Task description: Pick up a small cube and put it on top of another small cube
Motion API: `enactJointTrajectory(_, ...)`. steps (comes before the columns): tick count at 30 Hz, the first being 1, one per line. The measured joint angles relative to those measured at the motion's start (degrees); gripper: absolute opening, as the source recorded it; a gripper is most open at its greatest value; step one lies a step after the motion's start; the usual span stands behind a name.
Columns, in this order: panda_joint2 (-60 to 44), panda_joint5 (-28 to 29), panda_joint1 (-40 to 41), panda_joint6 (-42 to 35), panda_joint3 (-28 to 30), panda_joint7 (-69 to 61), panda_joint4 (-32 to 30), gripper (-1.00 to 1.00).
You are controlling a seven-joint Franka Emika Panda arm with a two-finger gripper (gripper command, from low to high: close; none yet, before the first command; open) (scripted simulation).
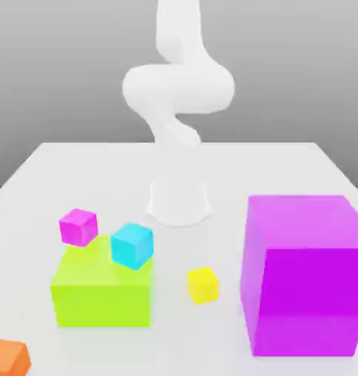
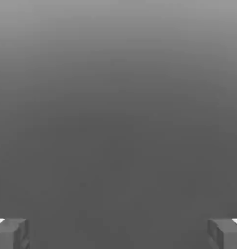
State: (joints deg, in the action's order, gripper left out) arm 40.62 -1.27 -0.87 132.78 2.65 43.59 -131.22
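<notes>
The small orange cube is seen at the near edge of the exterior view, far to the exterior view's left, partly cut off by the border. The small yellow cube is placed on the desk, between the large lime-green block and the large purple block, apart from both and well apart from the orange cube. The lime-green block is overlapped in the exterior view by the small cyan cube and, at its far left corner, by the small magenta cube; whether either is supported by it cannot be told. The white arm is mounted beyond the blocks, its base near the middle of the desk's width. In the hand view, the two fingers of the end effector are spread wide apart, with a grey background seen between them.
</notes>
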Motion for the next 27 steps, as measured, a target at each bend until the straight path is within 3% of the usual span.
enactJointTrajectory(15,-31.50,-11.19,-1.68,5.93,13.55,-16.11,3.41,0.00)
enactJointTrajectory(27,-55.62,-16.68,4.90,11.22,16.25,-26.54,5.91,0.00)
